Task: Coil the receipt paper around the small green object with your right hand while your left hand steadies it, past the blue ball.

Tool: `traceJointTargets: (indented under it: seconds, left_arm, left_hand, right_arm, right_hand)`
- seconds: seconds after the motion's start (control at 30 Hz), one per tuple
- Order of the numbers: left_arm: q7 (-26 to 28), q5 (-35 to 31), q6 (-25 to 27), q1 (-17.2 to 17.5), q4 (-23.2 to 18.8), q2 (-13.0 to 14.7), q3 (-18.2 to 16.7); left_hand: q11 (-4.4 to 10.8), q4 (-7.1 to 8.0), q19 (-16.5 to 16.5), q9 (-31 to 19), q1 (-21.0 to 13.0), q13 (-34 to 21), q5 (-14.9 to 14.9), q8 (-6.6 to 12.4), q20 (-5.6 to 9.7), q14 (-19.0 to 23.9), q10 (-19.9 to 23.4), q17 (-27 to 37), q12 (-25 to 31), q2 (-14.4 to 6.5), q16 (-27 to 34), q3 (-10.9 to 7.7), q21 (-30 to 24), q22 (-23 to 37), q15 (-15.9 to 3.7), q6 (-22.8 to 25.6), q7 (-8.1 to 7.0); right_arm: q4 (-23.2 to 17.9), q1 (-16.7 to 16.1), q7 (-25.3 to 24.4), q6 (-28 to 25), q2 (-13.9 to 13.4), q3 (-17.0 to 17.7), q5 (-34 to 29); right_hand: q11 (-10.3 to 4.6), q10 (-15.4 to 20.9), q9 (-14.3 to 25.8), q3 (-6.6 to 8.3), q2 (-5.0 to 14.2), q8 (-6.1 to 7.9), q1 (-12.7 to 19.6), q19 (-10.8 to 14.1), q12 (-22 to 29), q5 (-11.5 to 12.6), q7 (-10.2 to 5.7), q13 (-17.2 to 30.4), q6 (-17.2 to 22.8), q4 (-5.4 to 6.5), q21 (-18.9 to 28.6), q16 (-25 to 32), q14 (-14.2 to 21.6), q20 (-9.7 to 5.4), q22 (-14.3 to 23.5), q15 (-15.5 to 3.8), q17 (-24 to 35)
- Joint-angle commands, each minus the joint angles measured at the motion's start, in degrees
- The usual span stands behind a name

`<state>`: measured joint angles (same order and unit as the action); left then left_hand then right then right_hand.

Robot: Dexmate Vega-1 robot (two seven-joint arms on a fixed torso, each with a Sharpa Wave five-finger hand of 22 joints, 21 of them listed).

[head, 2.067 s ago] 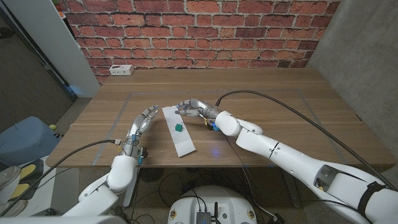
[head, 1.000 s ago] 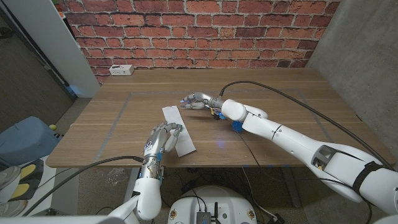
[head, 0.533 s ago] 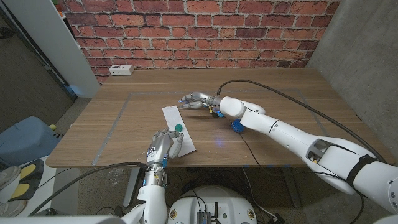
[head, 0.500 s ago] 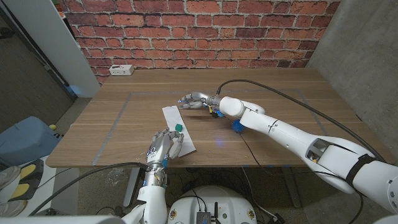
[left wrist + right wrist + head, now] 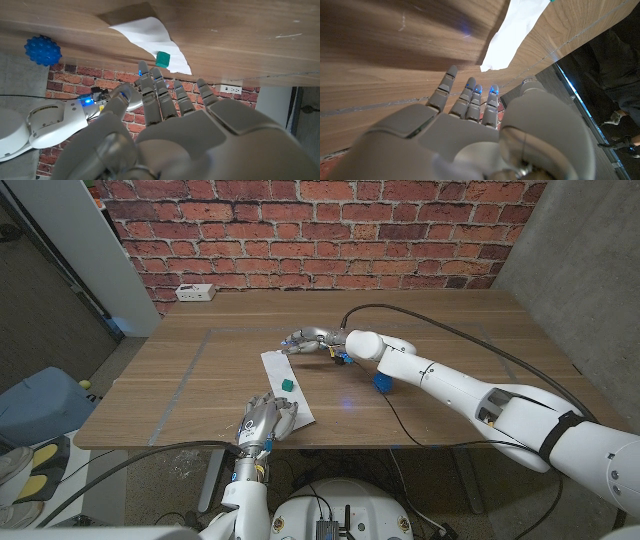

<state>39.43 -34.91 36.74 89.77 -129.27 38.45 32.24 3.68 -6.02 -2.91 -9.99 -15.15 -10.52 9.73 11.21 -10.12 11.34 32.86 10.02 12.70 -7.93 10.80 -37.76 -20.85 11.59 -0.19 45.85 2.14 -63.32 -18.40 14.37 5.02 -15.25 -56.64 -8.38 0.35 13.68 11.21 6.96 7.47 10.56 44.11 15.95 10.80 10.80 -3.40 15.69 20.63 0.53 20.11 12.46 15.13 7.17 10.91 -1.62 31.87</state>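
Tabletop: green object (image 5: 286,384) lies between both fingers (image 5: 278,408).

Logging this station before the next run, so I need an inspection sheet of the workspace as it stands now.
Surface: wooden table, faint taped rectangle on it.
Job's things: receipt paper lying flat, uncoiled; small green object sitting on it; blue ball beside the right forearm.
Clutter: white power strip at the far left edge.
Hands: left hand at the paper's near end, contact unclear; right hand at the paper's far end, holding nothing.
Cables: black cable looping over the table to the right arm.
Surroundings: brick wall behind; blue bin on the floor at left.
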Motion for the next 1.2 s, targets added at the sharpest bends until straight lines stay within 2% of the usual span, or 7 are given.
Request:
traceJointTargets:
  seconds: [0.03,0.17,0.27,0.43,0.7,0.93,1.2]
  left_arm:
    - [-3.0,-1.4,6.5,-2.1,-1.0,0.9,2.8]
    - [-4.5,-3.1,9.8,-3.6,-1.2,1.1,4.8]
    - [-9.1,-7.3,17.0,-6.3,-1.9,1.6,8.6]
    - [-13.4,-9.1,22.2,-9.0,-2.4,2.3,11.8]
    - [-14.0,-8.7,24.3,-10.3,-2.7,2.7,13.2]
    - [-13.1,-7.6,25.6,-10.4,-2.9,2.7,13.8]
    - [-12.5,-6.1,26.7,-10.8,-3.2,3.0,14.5]
  left_hand:
    - [0.23,0.49,-0.6,-0.2,0.9,-0.2,0.0,-0.67,0.04,-0.6,-0.7,0.1,-0.6,0.2,-0.1,-0.09,0.2,0.1,-0.03,-1.4,-0.53]
    - [0.27,0.59,-1.4,-0.2,1.2,-0.2,0.0,-0.51,-0.02,-0.7,-0.6,0.1,-0.7,0.3,-0.1,-0.04,0.6,0.1,-0.07,-1.0,-0.59]
    - [0.22,0.72,-2.4,-0.2,1.6,-0.2,0.0,-0.38,0.14,-1.4,-0.6,0.1,-0.8,0.5,-0.3,0.12,1.0,0.1,0.09,-0.5,-0.69]
    - [0.04,1.13,-5.4,-0.1,3.5,-0.2,0.1,-1.45,0.28,-5.2,-5.2,0.1,-2.2,1.5,-0.8,0.68,2.4,0.1,0.69,-4.7,-2.59]
    - [0.26,1.23,-6.3,-0.1,4.2,-0.3,0.1,-1.24,0.45,-6.2,-6.1,0.2,-2.2,1.9,-0.8,0.98,2.8,0.2,0.67,-5.0,-2.47]
    - [0.29,1.39,-6.3,-0.1,4.6,-0.3,0.1,-1.09,0.49,-6.4,-6.5,0.2,-2.2,2.1,-0.7,1.17,2.8,0.2,0.68,-4.8,-2.36]
    - [0.32,1.67,-6.4,-0.1,5.1,-0.3,0.1,-0.94,0.5,-6.7,-6.7,0.3,-2.1,2.2,-0.6,1.36,2.9,0.3,0.66,-4.6,-2.28]
  right_arm:
    - [10.6,4.7,1.4,2.7,5.1,-2.1,0.2]
    - [13.5,5.9,1.7,3.9,6.5,-2.7,0.2]
    - [15.1,6.4,1.7,4.7,7.2,-2.8,0.5]
    - [17.3,7.1,1.8,5.7,8.3,-3.0,1.0]
    - [19.6,8.5,0.5,4.3,10.2,-4.6,-0.6]
    - [26.5,10.9,-1.3,4.2,14.3,-7.1,-2.6]
    - [30.1,11.9,-7.3,2.2,17.2,-9.6,-5.6]
  right_hand:
    - [0.04,-1.1,0.0,0.07,0.14,-0.09,-0.6,-1.0,-0.2,0.0,-0.03,-0.1,-0.9,-0.45,-0.4,-0.5,-1.4,0.08,0.2,0.43,0.0]
    - [0.07,-1.7,0.0,0.01,0.08,-0.05,-0.7,-1.2,-0.3,0.0,0.03,-0.2,-1.2,-0.56,-0.6,-0.7,-2.1,0.13,0.1,0.58,-0.1]
    - [0.08,-1.9,0.0,0.01,0.09,-0.02,-0.7,-1.3,-0.2,0.0,0.04,-0.2,-1.3,-0.62,-0.7,-0.7,-2.3,0.14,0.1,0.63,-0.1]
    - [0.12,-2.0,0.0,-0.02,0.11,0.02,-0.9,-1.4,-0.1,0.0,-0.02,-0.2,-1.4,-0.66,-0.8,-0.7,-2.6,0.17,0.1,0.72,-0.2]
    - [0.21,-2.7,0.0,-0.07,0.17,0.12,-1.1,-1.7,-0.1,0.0,0.06,-0.3,-1.7,-0.75,-1.0,-0.7,-3.1,0.21,0.1,0.89,-0.3]
    - [0.02,-3.4,0.0,0.01,0.25,0.18,-1.0,-2.0,-0.1,0.0,0.11,-0.4,-1.8,-1.01,-1.1,-1.0,-4.1,0.04,0.1,0.86,-0.4]
    - [0.04,-2.7,0.1,0.54,0.45,1.05,0.1,-1.6,0.5,0.2,0.33,-0.5,0.0,-2.09,-1.2,-0.6,-3.8,-0.26,0.1,0.59,-0.8]
